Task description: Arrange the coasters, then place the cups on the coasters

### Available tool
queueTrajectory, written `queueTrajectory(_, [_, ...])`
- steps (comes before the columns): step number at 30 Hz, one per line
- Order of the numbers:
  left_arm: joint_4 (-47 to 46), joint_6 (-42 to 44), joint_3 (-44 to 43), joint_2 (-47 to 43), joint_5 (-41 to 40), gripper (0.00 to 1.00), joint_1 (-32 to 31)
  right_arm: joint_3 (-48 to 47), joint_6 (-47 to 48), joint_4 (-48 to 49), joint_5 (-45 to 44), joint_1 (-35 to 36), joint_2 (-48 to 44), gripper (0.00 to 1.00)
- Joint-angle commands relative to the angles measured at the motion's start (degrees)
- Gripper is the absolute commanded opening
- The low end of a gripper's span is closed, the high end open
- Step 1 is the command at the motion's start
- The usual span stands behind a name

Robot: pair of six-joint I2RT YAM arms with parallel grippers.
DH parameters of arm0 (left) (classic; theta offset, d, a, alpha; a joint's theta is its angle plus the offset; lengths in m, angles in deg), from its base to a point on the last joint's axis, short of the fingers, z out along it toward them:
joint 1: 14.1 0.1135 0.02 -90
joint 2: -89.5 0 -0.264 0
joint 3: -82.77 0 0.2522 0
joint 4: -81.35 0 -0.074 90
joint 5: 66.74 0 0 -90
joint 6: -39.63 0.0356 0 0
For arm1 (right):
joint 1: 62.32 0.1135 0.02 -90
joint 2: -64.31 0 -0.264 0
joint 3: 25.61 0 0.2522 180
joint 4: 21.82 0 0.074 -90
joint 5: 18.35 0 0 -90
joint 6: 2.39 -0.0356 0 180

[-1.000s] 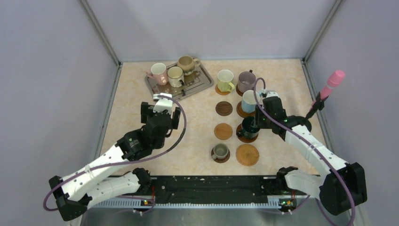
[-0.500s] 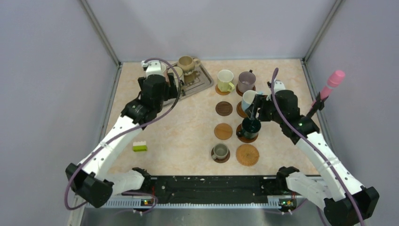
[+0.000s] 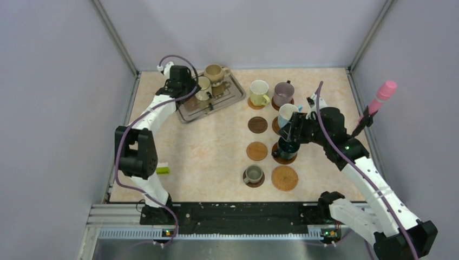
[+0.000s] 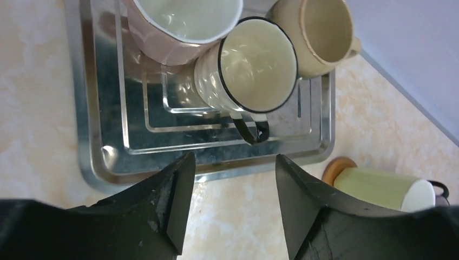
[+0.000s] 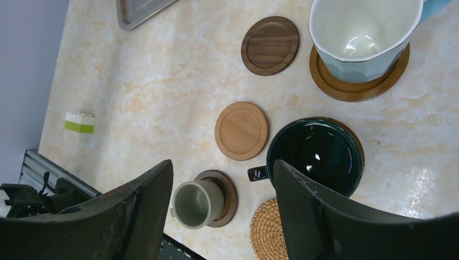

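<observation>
The silver tray (image 3: 187, 111) lies on the worktop (image 3: 216, 157) and holds three cups crowded together: a pinkish-white cup (image 4: 178, 21), a cream cup (image 4: 251, 65) with a dark rim and handle, and a tan cup (image 4: 319, 32) at the tray's far right corner. The left end effector (image 4: 233, 162) hangs over the tray's rim, its fingers partly apart and holding nothing. The cream cup's handle points toward the gap but touches neither finger.

Right of the tray, the coasters stand in two columns running toward the arms' bases.

The column closer to the tray, from far to near:
- the yellow-green cup (image 3: 259, 91) on a coaster
- an empty dark brown coaster (image 3: 257, 125)
- an empty tan coaster (image 3: 256, 150)
- the small grey-olive cup (image 3: 253, 174) on a dark coaster

The column farther from the tray, from far to near:
- the mauve cup (image 3: 283, 93) on a coaster
- the light blue cup (image 5: 362, 32) on a brown coaster
- the dark teal cup (image 5: 316, 154) on a coaster that barely shows past its rim
- an empty woven coaster (image 3: 284, 177)

The right end effector (image 5: 222, 165) hovers well right of the tray, just above the dark teal cup. Its fingers are wide apart and hold nothing — the cup stands upright on its coaster below them.

A green-and-white block (image 3: 161, 170) lies nearer the arms than the tray, beside the left arm. The pink-tipped stick (image 3: 381, 97) leans far to the tray's right, past both columns.
</observation>
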Motion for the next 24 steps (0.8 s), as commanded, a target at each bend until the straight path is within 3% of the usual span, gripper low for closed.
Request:
queueTrajectory(1, [-4.32,-7.05,-6.18,6.39,2.41,0.61,2.12,0.4,-0.7,2.82,1.31,-0.46,-0.1,0.68])
queueTrajectory(5, [-9.27,-10.2,-7.55,10.93,3.86,0.6,3.64,0.38,-0.8,3.2,1.17,-0.46,1.04,0.68])
queueTrajectory(12, [-9.57,-12.71,-10.38,16.72,4.4,0.6,4.73,-0.5,-0.46,3.53,0.59,-0.48,3.65,0.68])
queueTrajectory(24, [-9.76,-9.49,-10.87,19.49,5.69,0.54,4.72,-0.29,-0.96,4.76,0.89,-0.53,4.93,0.68])
